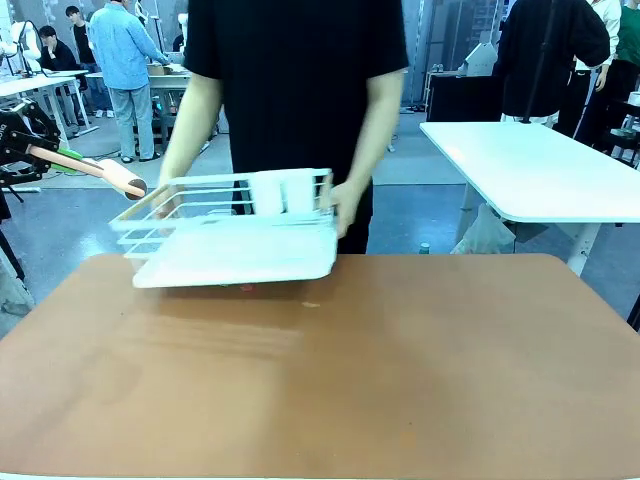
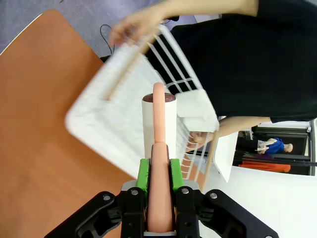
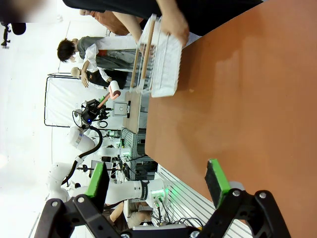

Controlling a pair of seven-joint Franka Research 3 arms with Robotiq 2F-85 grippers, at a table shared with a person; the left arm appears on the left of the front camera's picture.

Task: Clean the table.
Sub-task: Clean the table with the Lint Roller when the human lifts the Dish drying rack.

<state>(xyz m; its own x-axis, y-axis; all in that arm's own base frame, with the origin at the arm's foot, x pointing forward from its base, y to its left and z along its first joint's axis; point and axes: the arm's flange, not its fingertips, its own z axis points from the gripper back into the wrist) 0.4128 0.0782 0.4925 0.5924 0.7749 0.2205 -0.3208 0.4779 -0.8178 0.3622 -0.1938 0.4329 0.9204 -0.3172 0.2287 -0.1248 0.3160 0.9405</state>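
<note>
surface (image 1: 400, 370): brown top, bare across the middle and the near edge, faint sheen streaks in the front view.
rack (image 1: 235, 250): white wire, over the far edge toward the far-left corner, tilted and motion-blurred. I can't tell whether its low side touches the surface. It has tan bar handles and a white box on its far side.
person (image 1: 300, 80): black tee, stands at the far edge behind the rack.
person's hand (image 1: 347, 205): grips the rack end nearer the surface's right edge, just beside the white box.
person's other hand (image 2: 133, 27): on the opposite rack end, at a tan handle (blurred).
left hand (image 2: 158, 171): green pads clamped on both sides of the roller's pink handle, with no gap showing. In the front view it sits raised, out past the surface's left edge near the far-left corner.
roller (image 1: 125, 180): pink handle with a white roll at the tip. The tip points at the rack and sits near the rack end on the far-left corner side. Whether they touch is unclear. In the left wrist view the roll overlaps the rack.
right hand (image 3: 157, 181): fingers wide apart, nothing between them. The right wrist view looks along the surface toward the rack at the far edge.
white table (image 1: 530, 165): pale top, beyond the surface's far-right corner, well apart from the rack.
</note>
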